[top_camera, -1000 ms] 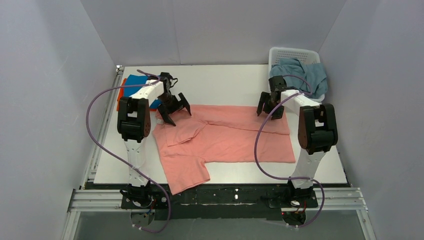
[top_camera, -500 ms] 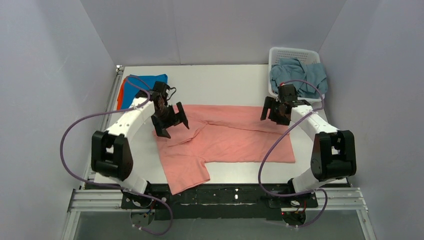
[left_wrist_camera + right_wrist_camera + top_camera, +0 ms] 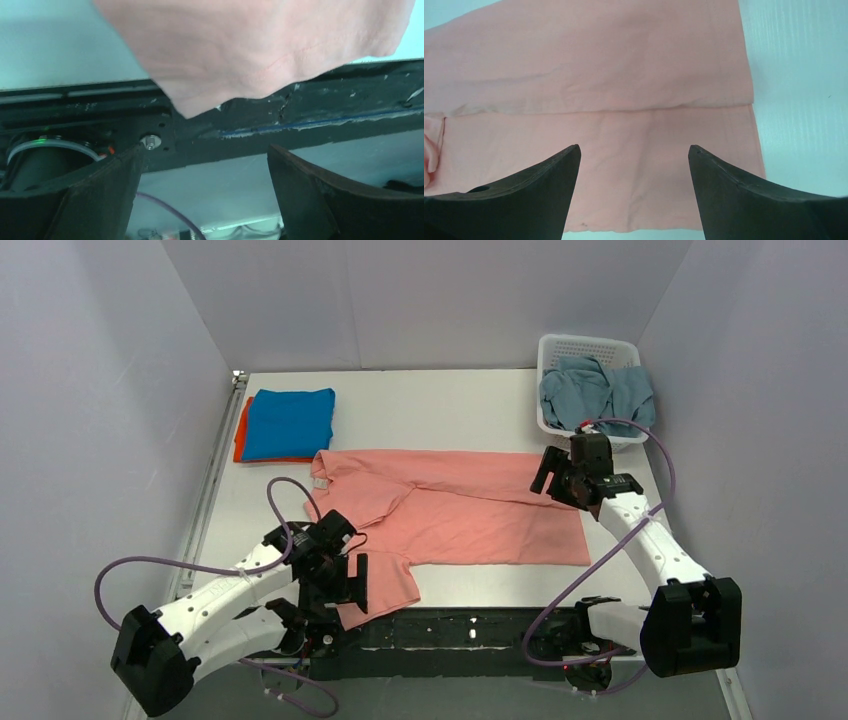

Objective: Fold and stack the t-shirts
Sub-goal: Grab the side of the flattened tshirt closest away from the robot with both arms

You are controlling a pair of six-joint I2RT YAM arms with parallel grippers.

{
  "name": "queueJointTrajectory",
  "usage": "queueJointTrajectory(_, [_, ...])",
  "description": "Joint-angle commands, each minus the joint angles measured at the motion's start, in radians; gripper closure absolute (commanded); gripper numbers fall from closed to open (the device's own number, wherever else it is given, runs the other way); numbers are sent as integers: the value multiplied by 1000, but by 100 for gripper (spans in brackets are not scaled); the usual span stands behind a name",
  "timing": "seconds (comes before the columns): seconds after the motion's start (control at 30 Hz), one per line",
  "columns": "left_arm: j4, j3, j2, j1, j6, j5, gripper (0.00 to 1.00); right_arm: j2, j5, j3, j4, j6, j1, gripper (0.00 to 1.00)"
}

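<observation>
At the near left edge of the table (image 3: 450,410), the left gripper (image 3: 342,585), jaws wide and empty, hovers by the overhanging sleeve of the salmon-pink t-shirt (image 3: 470,515), spread lengthwise left-to-right, with the right gripper (image 3: 558,480) equally wide over its right hem.

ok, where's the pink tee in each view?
Top external: pink tee lies spread across the middle of the table.
Left wrist: pink tee fills the top of the frame, its edge overhanging the black rail.
Right wrist: pink tee covers most of the frame.
Shared landmark: the white table, bare beside the fabric in all three views.
</observation>
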Motion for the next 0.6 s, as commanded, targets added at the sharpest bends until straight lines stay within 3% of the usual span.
queueJointTrajectory(0.0, [-114, -117, -72, -84, -71, 11, 10, -2, -1, -23, 19, 28, 1, 12])
queueJointTrajectory(0.17, [11, -189, -58, -129, -106, 23, 23, -3, 4, -50, 27, 57, 1, 13])
queueJointTrajectory(0.57, [111, -151, 165, -217, -94, -33, 43, -66, 62, -67, 7, 109, -1, 13])
